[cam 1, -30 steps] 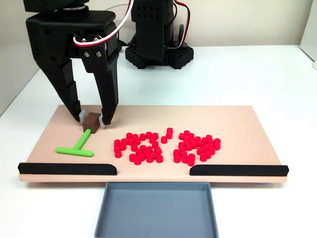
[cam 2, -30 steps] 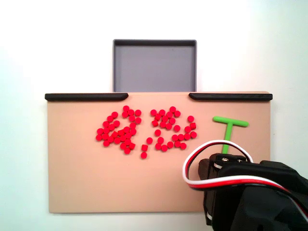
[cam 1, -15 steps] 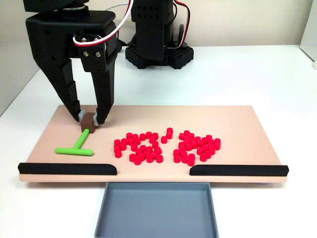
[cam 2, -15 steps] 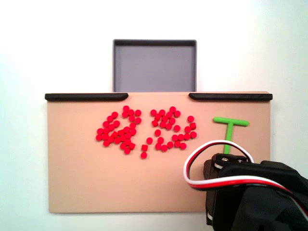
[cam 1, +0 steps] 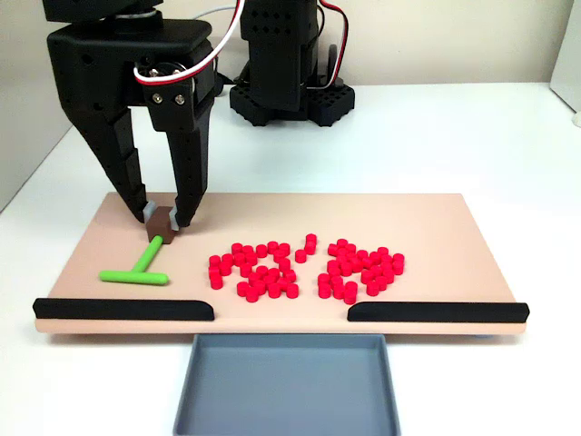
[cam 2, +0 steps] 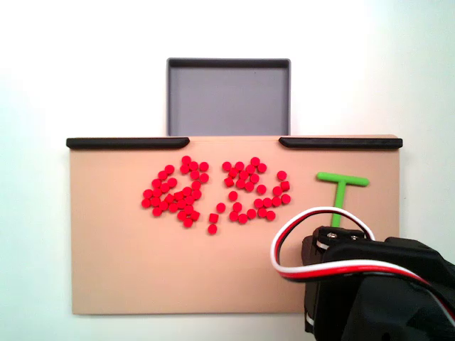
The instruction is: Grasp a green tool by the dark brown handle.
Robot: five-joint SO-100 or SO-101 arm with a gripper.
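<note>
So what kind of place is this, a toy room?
More likely a robot practice table or lab bench: a black robot arm stands on a plain white table, with a tan board of red cylinders and a grey tray.

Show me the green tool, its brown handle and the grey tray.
green tool (cam 1: 136, 275): a fixed view, on the crossbar.
brown handle (cam 1: 162, 221): a fixed view, on its front face.
grey tray (cam 2: 227, 96): a fixed view, on its floor.

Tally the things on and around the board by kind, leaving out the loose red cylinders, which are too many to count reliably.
Green tool with dark brown handle: 1
Black bars: 2
Tan board: 1
Grey tray: 1
Total: 5
</note>
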